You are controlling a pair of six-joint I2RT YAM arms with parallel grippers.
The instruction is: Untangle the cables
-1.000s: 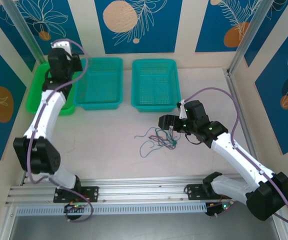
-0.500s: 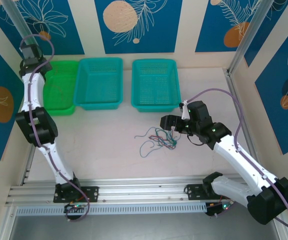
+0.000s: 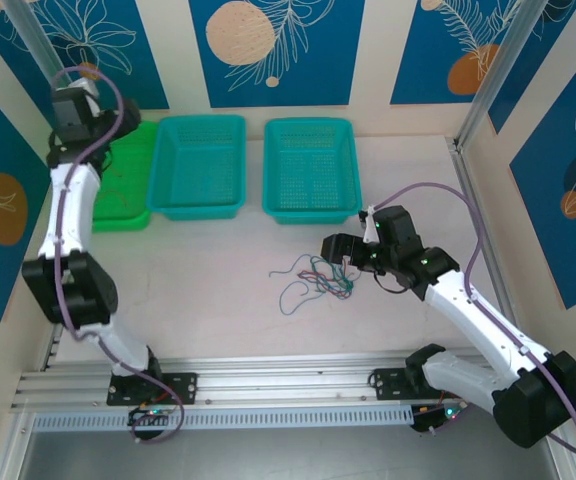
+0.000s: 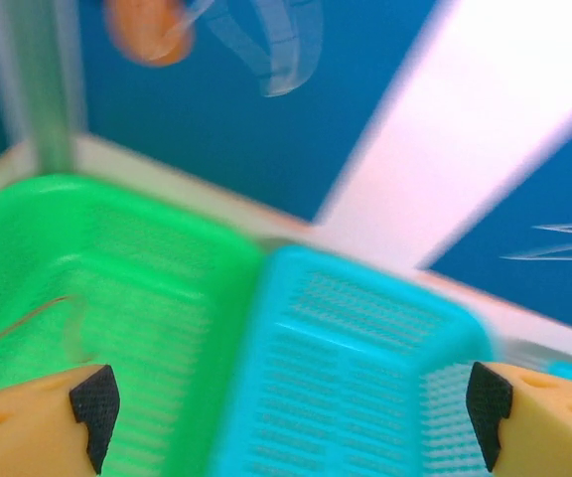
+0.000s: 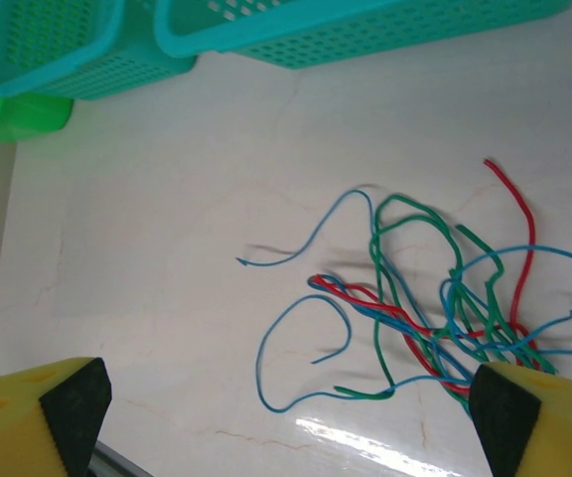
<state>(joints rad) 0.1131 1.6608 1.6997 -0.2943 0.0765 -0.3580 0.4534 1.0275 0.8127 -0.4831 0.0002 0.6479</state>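
Observation:
The cables [image 3: 315, 279] lie as a loose tangle of blue, green and red wires on the table's middle. In the right wrist view the cables [image 5: 435, 298] spread in front of my right gripper [image 5: 286, 417], whose jaws stand wide apart with nothing between them. From above, the right gripper [image 3: 334, 246] hovers just right of and above the tangle. My left gripper [image 4: 286, 417] is open and empty, held high over the green basket [image 4: 117, 258] and the teal basket [image 4: 365, 328]. A thin brownish wire [image 4: 18, 326] lies inside the green basket.
Three baskets stand in a row at the back: a green basket [image 3: 118, 222] on the left, a teal basket [image 3: 203, 210] in the middle, another teal basket [image 3: 313, 215] to the right. The raised left arm [image 3: 68, 200] stands by the left wall. A metal rail [image 3: 268, 385] runs along the near edge.
The left gripper has opened from shut, and its arm swung left from over the green basket. The right arm and the tangle have barely moved.

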